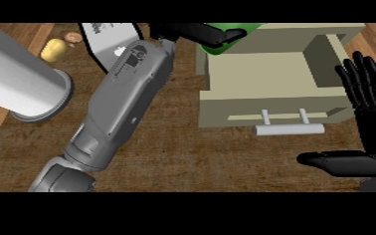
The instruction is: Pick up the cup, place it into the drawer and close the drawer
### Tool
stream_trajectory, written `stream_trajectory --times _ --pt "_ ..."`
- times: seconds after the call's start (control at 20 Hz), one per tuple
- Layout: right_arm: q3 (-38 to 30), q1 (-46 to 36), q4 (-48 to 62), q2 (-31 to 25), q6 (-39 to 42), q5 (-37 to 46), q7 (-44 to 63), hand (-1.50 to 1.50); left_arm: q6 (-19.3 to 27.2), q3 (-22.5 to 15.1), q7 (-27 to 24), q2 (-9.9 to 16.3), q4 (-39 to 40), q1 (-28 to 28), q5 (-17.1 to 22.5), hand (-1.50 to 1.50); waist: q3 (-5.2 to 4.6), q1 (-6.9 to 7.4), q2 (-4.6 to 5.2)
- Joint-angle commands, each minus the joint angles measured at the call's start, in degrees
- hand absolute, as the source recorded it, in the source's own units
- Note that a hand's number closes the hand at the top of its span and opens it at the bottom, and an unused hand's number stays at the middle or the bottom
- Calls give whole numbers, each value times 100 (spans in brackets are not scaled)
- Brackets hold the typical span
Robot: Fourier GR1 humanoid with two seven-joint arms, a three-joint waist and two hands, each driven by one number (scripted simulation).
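The green cup [236, 36] shows at the top, at the back left corner of the open beige drawer [220, 107]. My left hand [192, 32] is curled round the cup and hides most of it; its grey forearm runs up from the lower left. The drawer's inside is bare, and its pale bar handle [289, 128] faces me. At the right edge my right hand [361, 92] rests open beside the drawer, fingers up and thumb low.
A large grey cylinder [29, 87] lies at the left. Behind it are a yellow object [53, 50] and a small brown one [72, 38]. A white flat object [109, 34] lies partly under my left forearm. The wooden counter [191, 154] spreads in front.
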Motion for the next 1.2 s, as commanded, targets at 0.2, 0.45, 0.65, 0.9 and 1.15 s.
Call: stream_trajectory --times 0.2,0.45,0.65,0.9,1.15 --pt "-108 -2 137 -138 186 -93 -104 -150 495 -728 -134 -3 1242 -718 797 150 2 -124 24" --pt "-215 -249 -17 -247 246 -348 186 -150 624 -1335 -464 -3 1526 -734 1405 150 1 -230 43" --pt "84 -333 222 -18 2 103 80 -150 665 -1658 -279 -3 1883 -877 1437 150 2 -157 50" --pt "83 -560 522 6 -7 111 -49 -150 1074 -2559 231 -3 1820 -939 1505 150 6 -233 60" --pt "85 -461 119 -88 147 -99 220 -150 1084 -3066 142 -3 2035 -718 1618 -150 4 -393 98"
